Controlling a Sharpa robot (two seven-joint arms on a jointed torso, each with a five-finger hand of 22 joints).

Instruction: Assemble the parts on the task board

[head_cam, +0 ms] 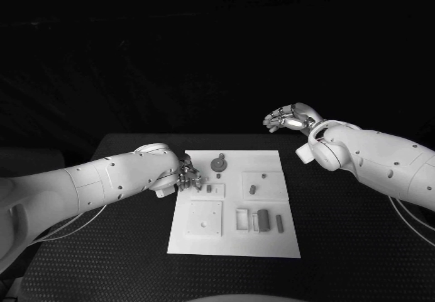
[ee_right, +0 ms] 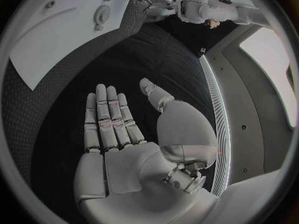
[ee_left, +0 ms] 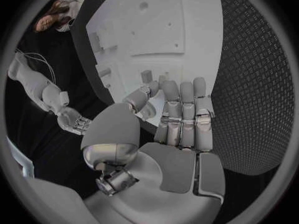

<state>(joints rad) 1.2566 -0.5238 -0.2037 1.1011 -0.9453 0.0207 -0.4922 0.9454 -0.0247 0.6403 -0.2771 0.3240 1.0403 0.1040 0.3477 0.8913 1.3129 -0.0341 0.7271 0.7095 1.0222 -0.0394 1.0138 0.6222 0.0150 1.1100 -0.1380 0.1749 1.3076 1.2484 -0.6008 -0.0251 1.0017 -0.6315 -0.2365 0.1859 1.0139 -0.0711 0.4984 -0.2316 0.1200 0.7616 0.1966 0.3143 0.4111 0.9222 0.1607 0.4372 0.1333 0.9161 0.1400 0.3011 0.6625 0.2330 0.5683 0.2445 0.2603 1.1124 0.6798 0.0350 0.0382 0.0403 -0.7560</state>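
Your left hand (head_cam: 188, 177) is low over the left edge of the task board (head_cam: 237, 245), with its fingers (ee_left: 182, 115) and thumb closed, most likely around a small part. Small parts (head_cam: 263, 219) lie on the board, near its middle and right side, and one round part (head_cam: 219, 165) sits just beside your fingertips. Your right hand (head_cam: 291, 117) is raised beyond the far right corner of the board, flat and wide, holding nothing. Before you open the left fingers, I think you should centre them over the place for the part, so the neighbours are not pushed.
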